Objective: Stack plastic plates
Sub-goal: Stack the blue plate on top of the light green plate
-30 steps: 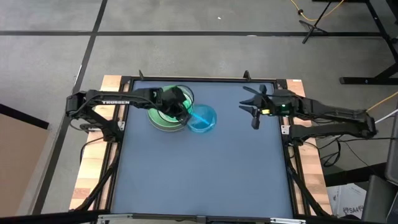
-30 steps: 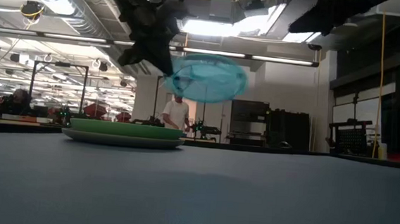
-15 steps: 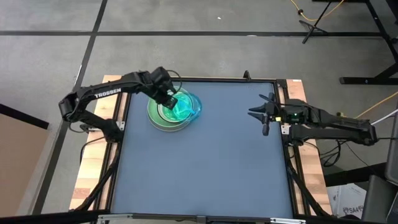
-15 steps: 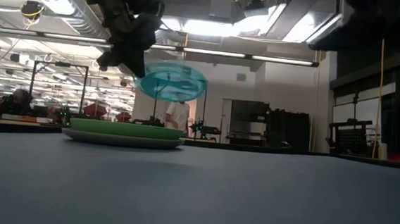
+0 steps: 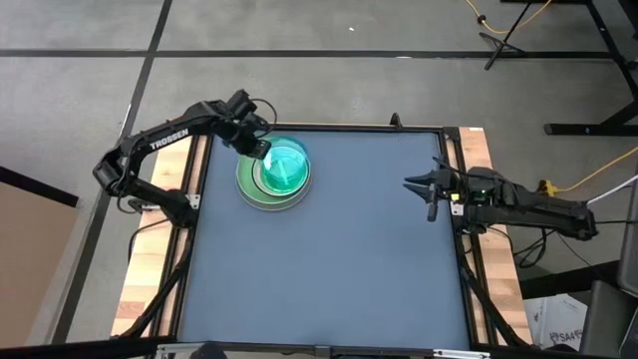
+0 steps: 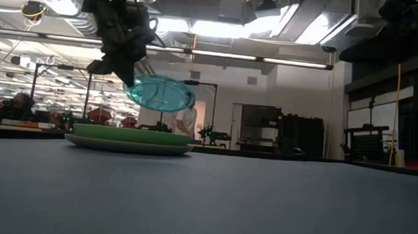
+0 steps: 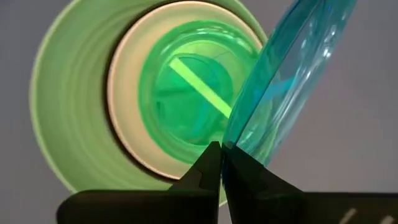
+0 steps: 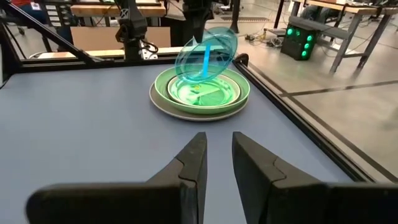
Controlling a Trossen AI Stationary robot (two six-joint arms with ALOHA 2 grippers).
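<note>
The left gripper [image 7: 221, 155] pinches the rim of a see-through cyan plate [image 5: 288, 168], tilted just above the stack of plates [image 5: 246, 185] below it. Nearly done, it seems: this plate must still be laid flat. All are round, smooth plastic. Far off, the right gripper [image 5: 431, 189] waits, slightly spread, holding nothing.

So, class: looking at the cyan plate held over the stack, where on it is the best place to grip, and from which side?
By its thin rim, as the left gripper does: the cyan plate is wide and shallow, so only an edge fits between the fingers. Come from the table's left edge, where its raised rim is clear of the stack.
</note>
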